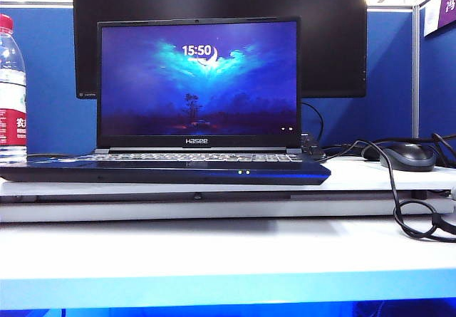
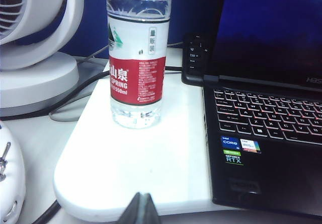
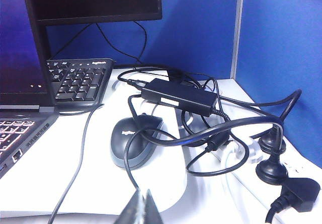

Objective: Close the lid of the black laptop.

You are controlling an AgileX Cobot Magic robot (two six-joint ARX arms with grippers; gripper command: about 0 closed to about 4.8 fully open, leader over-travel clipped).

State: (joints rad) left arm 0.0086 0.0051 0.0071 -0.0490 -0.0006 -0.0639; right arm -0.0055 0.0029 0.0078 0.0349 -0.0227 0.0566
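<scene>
The black laptop (image 1: 164, 171) stands open on a white board, facing the exterior camera. Its lid (image 1: 198, 82) is upright, with the screen lit and showing 15:50. Neither gripper shows in the exterior view. In the left wrist view my left gripper (image 2: 142, 206) is shut on nothing, low before the board's near edge, off the laptop's (image 2: 266, 128) left front corner. In the right wrist view my right gripper (image 3: 143, 204) is shut and empty, off the laptop's (image 3: 20, 133) right side, with the lid's (image 3: 20, 43) edge rising beside it.
A water bottle (image 2: 137, 58) stands on the white board (image 2: 136, 168) left of the laptop, with a white fan (image 2: 35, 48) beyond. On the right lie a mouse (image 3: 133, 141), a power adapter (image 3: 178, 97), tangled cables (image 3: 236, 128) and a keyboard (image 3: 80, 78). A monitor (image 1: 328, 32) stands behind.
</scene>
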